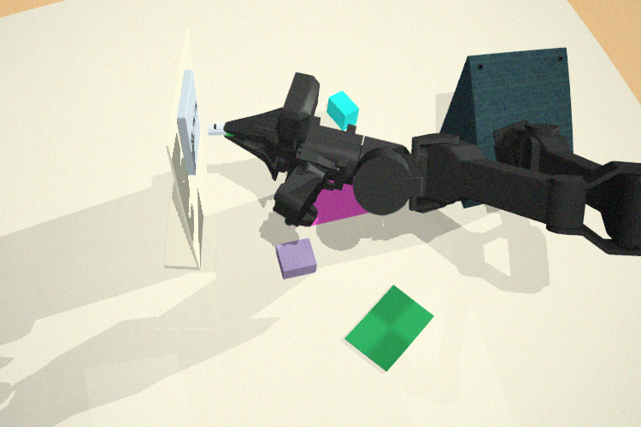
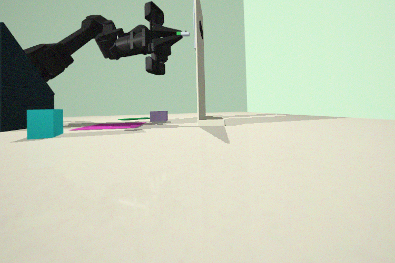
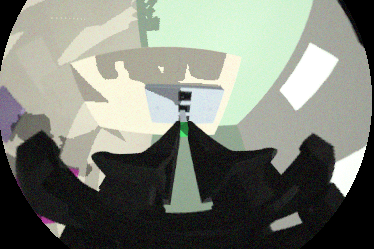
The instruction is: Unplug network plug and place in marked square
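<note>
The plug point(image 1: 214, 131) point(image 2: 186, 33) point(image 3: 183, 115) is small and pale with a green rear part. It is out of the socket, with a gap between its front end and the pale blue socket block point(image 1: 186, 119) point(image 3: 210, 105) on the upright cream panel point(image 2: 201, 79) point(image 3: 125, 94). My gripper point(image 1: 226, 129) point(image 2: 180, 33) point(image 3: 183, 124) is shut on the plug's rear part, high above the table. The thin tab is not clear. A magenta patch point(image 1: 339, 205) point(image 2: 111, 126) lies flat below the arm. A green patch point(image 1: 390, 328) point(image 2: 131, 118) lies farther toward the front in the top view.
A purple block point(image 1: 296, 260) point(image 2: 158, 115) point(image 3: 9, 111) sits between the panel and the green patch. A cyan block point(image 1: 342, 111) point(image 2: 40, 124) stands on the other side of the arm. A dark teal wedge point(image 1: 518, 96) point(image 2: 19, 89) stands beside the arm's rear part.
</note>
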You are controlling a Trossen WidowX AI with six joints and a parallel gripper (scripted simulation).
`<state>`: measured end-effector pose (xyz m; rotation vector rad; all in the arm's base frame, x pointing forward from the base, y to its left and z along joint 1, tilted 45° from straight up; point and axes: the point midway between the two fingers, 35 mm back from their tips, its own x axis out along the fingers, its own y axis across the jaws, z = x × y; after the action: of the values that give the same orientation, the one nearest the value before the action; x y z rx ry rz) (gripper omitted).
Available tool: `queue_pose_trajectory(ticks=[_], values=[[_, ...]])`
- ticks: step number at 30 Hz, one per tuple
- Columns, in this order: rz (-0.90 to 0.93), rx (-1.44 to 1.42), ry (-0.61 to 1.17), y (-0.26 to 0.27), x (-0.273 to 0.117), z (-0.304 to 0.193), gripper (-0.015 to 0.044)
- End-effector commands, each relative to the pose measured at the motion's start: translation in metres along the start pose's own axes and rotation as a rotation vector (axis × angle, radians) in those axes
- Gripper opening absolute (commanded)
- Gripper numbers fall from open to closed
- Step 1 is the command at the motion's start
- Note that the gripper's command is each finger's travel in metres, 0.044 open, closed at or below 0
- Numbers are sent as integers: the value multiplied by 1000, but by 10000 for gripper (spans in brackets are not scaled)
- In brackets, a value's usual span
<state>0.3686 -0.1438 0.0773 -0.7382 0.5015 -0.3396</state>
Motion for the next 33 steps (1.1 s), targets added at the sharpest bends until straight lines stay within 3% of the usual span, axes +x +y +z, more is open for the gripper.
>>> queue_pose_trajectory(ticks=[1,33], values=[[2,-2,7,1,-3,-2,0],[3,-2,7,1,-20,-2,0]])
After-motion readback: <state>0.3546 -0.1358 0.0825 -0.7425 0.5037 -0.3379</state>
